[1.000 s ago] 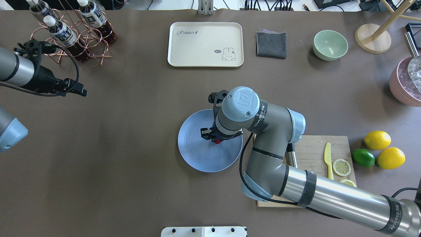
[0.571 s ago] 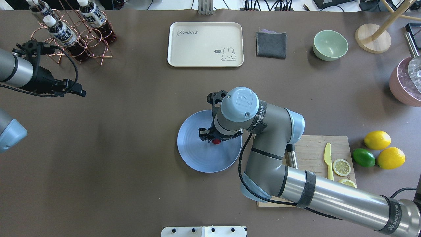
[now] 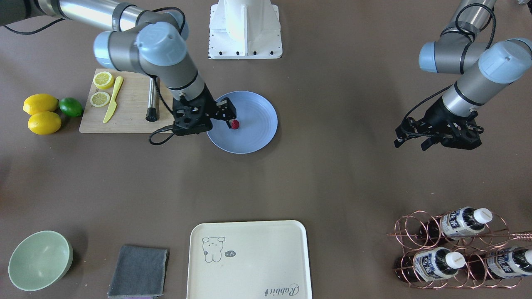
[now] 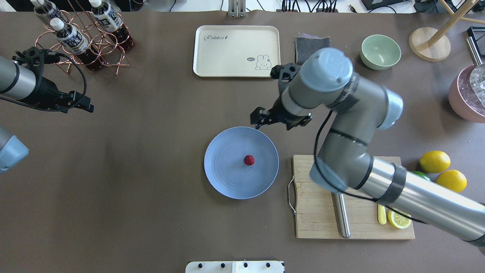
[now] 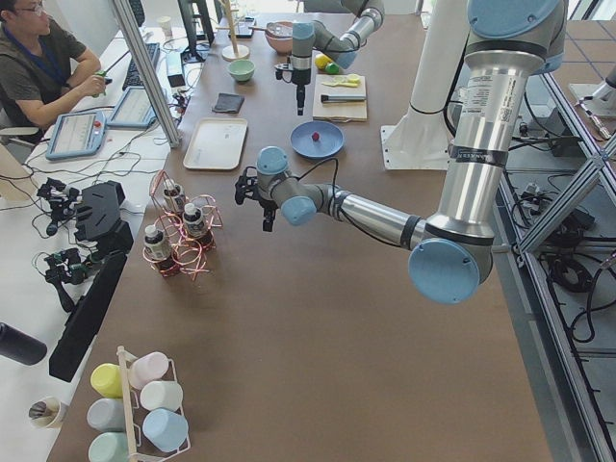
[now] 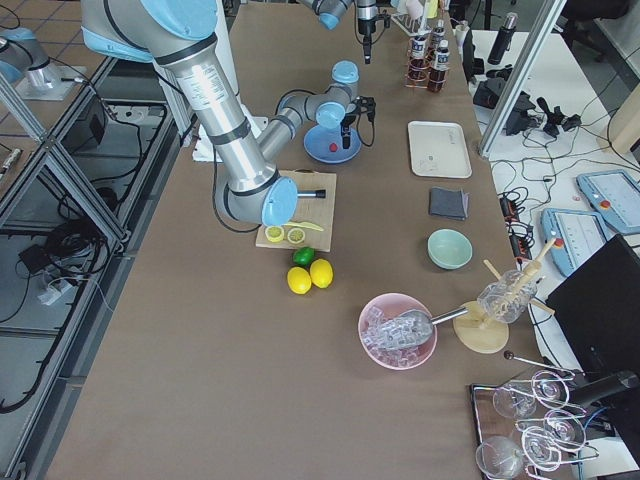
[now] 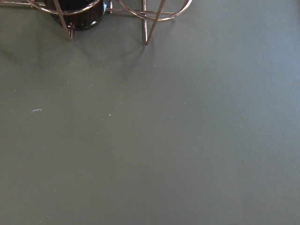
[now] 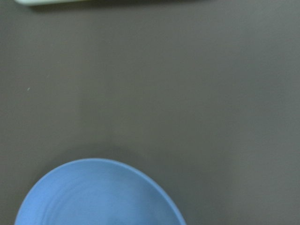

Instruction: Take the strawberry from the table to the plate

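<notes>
We see the strawberry [image 4: 249, 160] lying free on the blue plate [image 4: 223, 178], a bit right of its middle.

From above, our left gripper [image 4: 88, 107] hangs with fingers apart near the copper rack [image 4: 113, 60] that holds the bottles [image 4: 70, 38]. Bare table [image 4: 132, 170] lies wide to the left of the plate. Our right gripper [image 4: 258, 120] hangs just past the plate's far rim, fingers apart, holding nothing. Its arm hides most of the lime [image 4: 418, 174] and part of the yellow knife [image 4: 382, 219] on the cutting board [image 4: 318, 212]. The pink bowl [image 4: 460, 102] of ice is cut off at the right edge.
</notes>
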`<state>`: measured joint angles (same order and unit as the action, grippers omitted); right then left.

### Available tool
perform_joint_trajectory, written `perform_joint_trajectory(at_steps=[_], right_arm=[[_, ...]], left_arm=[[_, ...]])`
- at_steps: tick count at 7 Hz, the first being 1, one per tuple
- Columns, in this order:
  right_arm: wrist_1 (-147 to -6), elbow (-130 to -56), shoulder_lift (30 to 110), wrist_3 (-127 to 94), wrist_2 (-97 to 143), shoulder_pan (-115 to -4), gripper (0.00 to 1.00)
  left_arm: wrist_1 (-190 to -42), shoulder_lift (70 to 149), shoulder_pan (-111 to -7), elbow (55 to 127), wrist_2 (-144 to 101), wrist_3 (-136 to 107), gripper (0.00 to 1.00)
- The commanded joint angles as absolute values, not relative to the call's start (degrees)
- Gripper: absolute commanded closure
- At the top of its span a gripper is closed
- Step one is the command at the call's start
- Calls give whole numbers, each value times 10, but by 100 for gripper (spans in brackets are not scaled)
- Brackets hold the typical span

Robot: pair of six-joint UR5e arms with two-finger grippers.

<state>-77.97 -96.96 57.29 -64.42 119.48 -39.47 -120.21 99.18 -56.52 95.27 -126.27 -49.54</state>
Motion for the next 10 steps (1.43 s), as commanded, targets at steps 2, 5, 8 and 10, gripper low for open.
perform_joint_trajectory(at_steps=[2, 5, 8, 10], right_arm=[[-781, -995, 736, -366, 1320, -588, 0], [-914, -978, 836, -2, 1368, -773, 0], [-1026, -886, 831, 240, 1344, -903, 0], [-1024, -870, 840, 247, 1332, -920, 0]], left_arm=[[-1063, 959, -689, 959, -1317, -258, 10], [-869, 947, -829, 952, -1383, 13, 9], [-854, 916, -866, 943, -1384, 34, 3], [-855, 917, -869, 943, -1382, 36, 3]])
